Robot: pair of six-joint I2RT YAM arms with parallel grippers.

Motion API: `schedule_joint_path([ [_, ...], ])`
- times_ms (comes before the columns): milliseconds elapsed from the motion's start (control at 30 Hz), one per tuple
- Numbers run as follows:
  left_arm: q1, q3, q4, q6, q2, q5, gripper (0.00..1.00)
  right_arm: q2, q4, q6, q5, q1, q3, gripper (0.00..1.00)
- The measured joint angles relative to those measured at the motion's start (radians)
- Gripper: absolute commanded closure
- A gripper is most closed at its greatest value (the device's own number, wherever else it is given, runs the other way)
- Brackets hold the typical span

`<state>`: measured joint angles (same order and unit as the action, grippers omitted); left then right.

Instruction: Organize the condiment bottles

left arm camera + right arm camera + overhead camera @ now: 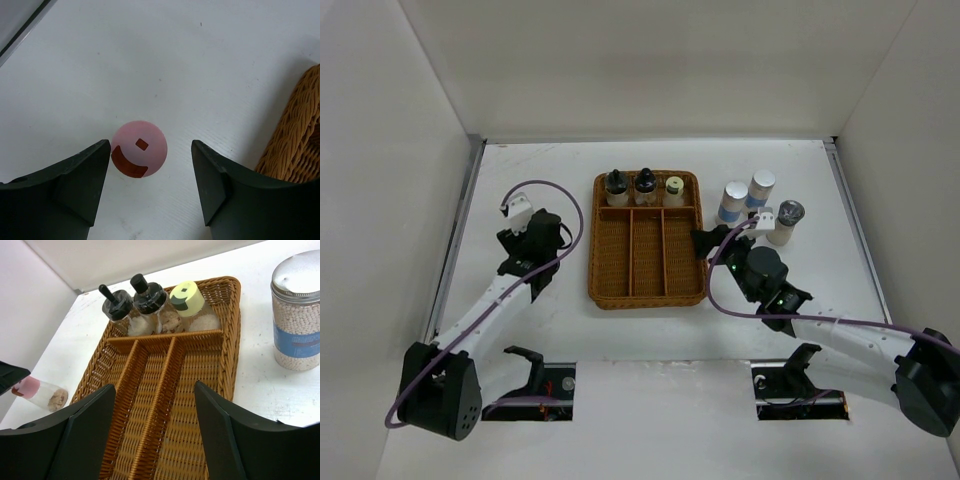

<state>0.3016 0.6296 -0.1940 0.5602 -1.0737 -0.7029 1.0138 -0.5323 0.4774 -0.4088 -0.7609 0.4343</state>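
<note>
The pink-capped bottle [138,149] stands on the table left of the tray, seen cap-on between my open left gripper's [150,150] fingers and nearer the left one. It also shows in the right wrist view [40,392]. In the top view my left gripper [533,240] hides it. Two black-capped bottles [617,187] [646,186] and a yellowish-capped one [674,190] stand in the tray's back compartment. Two white blue-label bottles [732,203] [759,192] and the dark-capped shaker [786,222] stand right of the tray. My right gripper [705,243] is open and empty over the tray's right side.
The brown wicker tray [598,290] has three long compartments with nothing in them. White walls enclose the table on the left, back and right. One blue-label bottle [298,315] stands close to the right of my right gripper [155,390].
</note>
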Motion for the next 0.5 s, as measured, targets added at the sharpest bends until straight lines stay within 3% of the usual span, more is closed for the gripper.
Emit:
schedule_joint_path([
  [333,-0.005,-0.013,0.079,0.017,-0.07,-0.019,0.4,0.001,0.0,0.003,-0.001,0.0,-0.005,0.28],
  [500,-0.007,-0.063,0.068,0.047,-0.056,-0.019,0.35,0.001,0.0,0.003,-0.001,0.0,-0.005,0.28],
])
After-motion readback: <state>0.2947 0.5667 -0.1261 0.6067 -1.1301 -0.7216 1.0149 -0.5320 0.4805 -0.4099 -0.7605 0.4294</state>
